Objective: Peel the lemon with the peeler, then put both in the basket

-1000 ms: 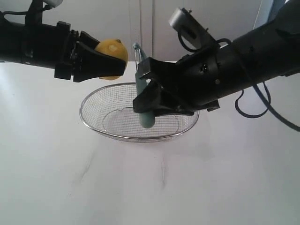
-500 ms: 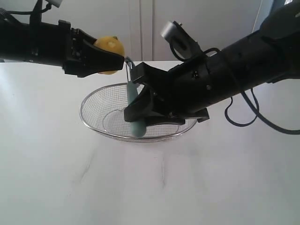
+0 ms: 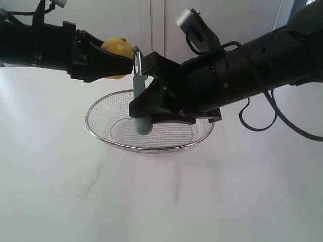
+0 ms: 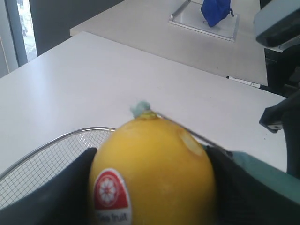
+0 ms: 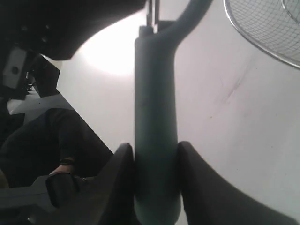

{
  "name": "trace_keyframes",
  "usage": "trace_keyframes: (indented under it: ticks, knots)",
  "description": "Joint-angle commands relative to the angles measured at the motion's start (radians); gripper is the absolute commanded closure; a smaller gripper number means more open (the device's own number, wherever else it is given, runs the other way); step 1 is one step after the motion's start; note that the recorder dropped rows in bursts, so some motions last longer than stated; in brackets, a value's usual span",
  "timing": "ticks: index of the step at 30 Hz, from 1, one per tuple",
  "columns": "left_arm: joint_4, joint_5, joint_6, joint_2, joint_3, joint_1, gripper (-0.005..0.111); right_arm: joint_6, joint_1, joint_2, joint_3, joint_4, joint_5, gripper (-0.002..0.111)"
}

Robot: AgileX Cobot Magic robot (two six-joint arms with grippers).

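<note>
left arm (image 3: 40, 45), black, reaches in from the left edge of the exterior view. left jaws closed on the lemon (image 3: 115, 47), one dark finger on each side of it, held in the air above the far left rim of the basket (image 3: 92, 127). in the left wrist view the lemon (image 4: 154, 173) fills the lower middle, yellow and dimpled, with a red-and-white round sticker (image 4: 111, 192) on the near face. a pale scuffed patch shows on its skin near the top.

peeler (image 3: 140, 108) stands close to upright just right of the lemon. its metal head is up and touches the lemon's right side, and its pale teal handle points down. the handle's lower end shows in front of the basket's mesh; cannot tell if it touches the wire. in the left wrist view a thin metal strip of the blade lies across the lemon's top.

right jaws clamp the handle at mid-length; in the right wrist view the peeler (image 5: 154, 117) sits squeezed between two dark fingers. right arm (image 3: 252, 65) comes in from the upper right, a dark cable (image 3: 262, 118) looping under it.

basket rests on the white desk (image 3: 202, 201), under both arms, nothing lying in it. its mesh edge shows in both wrist views (image 4: 42, 164) (image 5: 267, 28).
</note>
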Motion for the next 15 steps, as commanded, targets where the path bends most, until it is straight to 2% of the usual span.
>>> trace_keyframes:
  ticks: [1,9,15]
  knots:
    - [-0.031,0.015,-0.002,-0.007,-0.002,-0.003,0.107,-0.015,0.001,-0.046,0.004,0.014,-0.044,0.108]
    - [-0.031,0.031,-0.006,-0.007,-0.002,-0.003,0.107,-0.015,0.001,-0.068,0.004,-0.027,-0.056,0.108]
    - [-0.031,0.108,-0.004,-0.007,-0.002,-0.003,0.107,0.044,0.001,-0.063,0.004,-0.125,-0.064,0.108]
